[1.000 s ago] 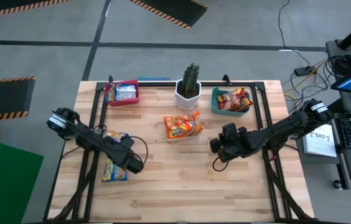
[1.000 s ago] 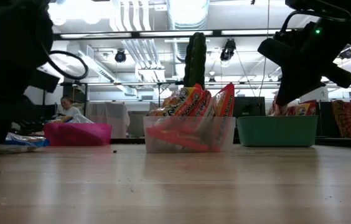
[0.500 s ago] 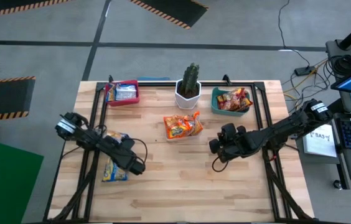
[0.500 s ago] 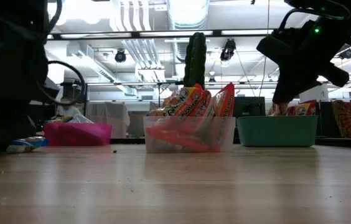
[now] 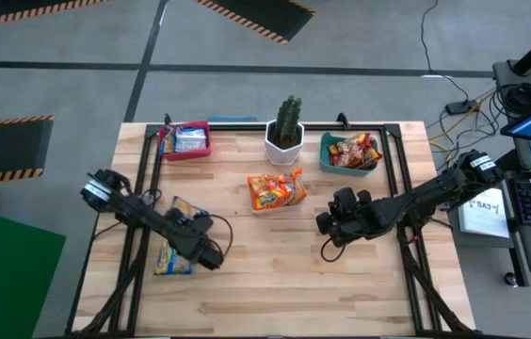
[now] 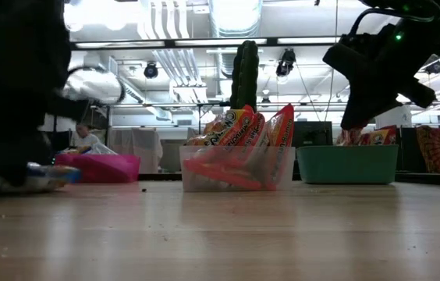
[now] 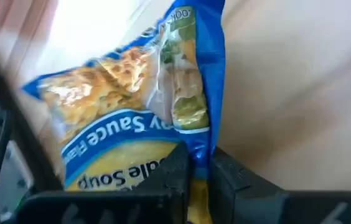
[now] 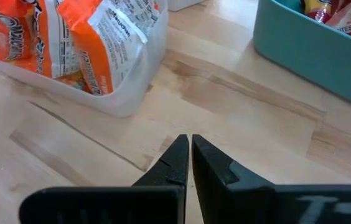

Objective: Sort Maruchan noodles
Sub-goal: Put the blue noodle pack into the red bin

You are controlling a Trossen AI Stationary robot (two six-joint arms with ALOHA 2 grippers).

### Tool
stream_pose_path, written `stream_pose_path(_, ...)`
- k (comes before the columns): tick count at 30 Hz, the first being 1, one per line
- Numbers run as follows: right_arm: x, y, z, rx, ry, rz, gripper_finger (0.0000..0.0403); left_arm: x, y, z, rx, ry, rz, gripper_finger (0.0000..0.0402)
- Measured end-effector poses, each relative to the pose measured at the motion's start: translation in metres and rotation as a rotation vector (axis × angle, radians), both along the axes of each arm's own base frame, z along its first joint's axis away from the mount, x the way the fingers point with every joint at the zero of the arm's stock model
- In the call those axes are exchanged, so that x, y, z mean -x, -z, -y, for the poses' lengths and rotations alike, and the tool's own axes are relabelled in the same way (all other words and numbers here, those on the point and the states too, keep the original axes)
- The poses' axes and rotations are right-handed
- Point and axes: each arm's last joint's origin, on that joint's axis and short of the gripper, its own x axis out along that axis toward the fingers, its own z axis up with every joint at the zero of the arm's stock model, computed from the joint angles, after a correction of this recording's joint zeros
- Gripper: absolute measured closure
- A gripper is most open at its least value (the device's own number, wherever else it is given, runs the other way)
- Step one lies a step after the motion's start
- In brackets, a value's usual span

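Mostly sorted already, judging from how the packets lie. In the red bin [image 5: 185, 140] at the far left corner of the table [image 5: 275, 273], some yellow-and-blue packets [image 5: 188, 139]; in the teal bin [image 5: 347, 153] toward the far right corner, red-orange packets [image 5: 353, 150]; in the clear bin [image 5: 275, 193] near the middle, just in front of the potted cactus [image 5: 285, 129], orange packets [image 5: 277, 189] standing upright. Still loose near the left edge of the table: two yellow-and-blue packets, one [image 5: 177, 209] partly hidden under the left arm and one [image 5: 172, 258] nearer to the front edge. Left gripper [image 7: 199, 171] low over this spot, fingers pressed together and pinching the blue edge of a soy-sauce-flavour packet [image 7: 138, 118]; which of the two loose packets, hard to say from above. Right gripper [image 8: 190, 152] waiting in the air over bare wood between the clear bin and the teal bin, fingers pressed together and holding nothing. Probably left to do: carrying the pinched packet to the red bin, then the same with the other loose one.
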Motion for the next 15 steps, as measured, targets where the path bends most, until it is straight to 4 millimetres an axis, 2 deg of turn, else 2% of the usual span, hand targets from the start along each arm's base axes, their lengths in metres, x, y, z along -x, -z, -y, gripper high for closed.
stream_pose_path(6, 0.000, 0.000, 0.000, 0.006, -0.014, -0.008, 0.0394, -0.015, -0.042, 0.029, 0.090, 0.334, 0.155, 0.0396)
stream_pose_path(10, 0.000, 0.000, -0.001, 0.010, -0.025, -0.014, 0.0394, -0.015, -0.064, 0.043, 0.125, 0.530, 0.219, 0.0397)
stream_pose_path(15, 0.002, 0.000, -0.006, 0.011, -0.048, -0.013, 0.0394, -0.009, -0.086, 0.038, 0.069, 0.548, 0.350, 0.0397)
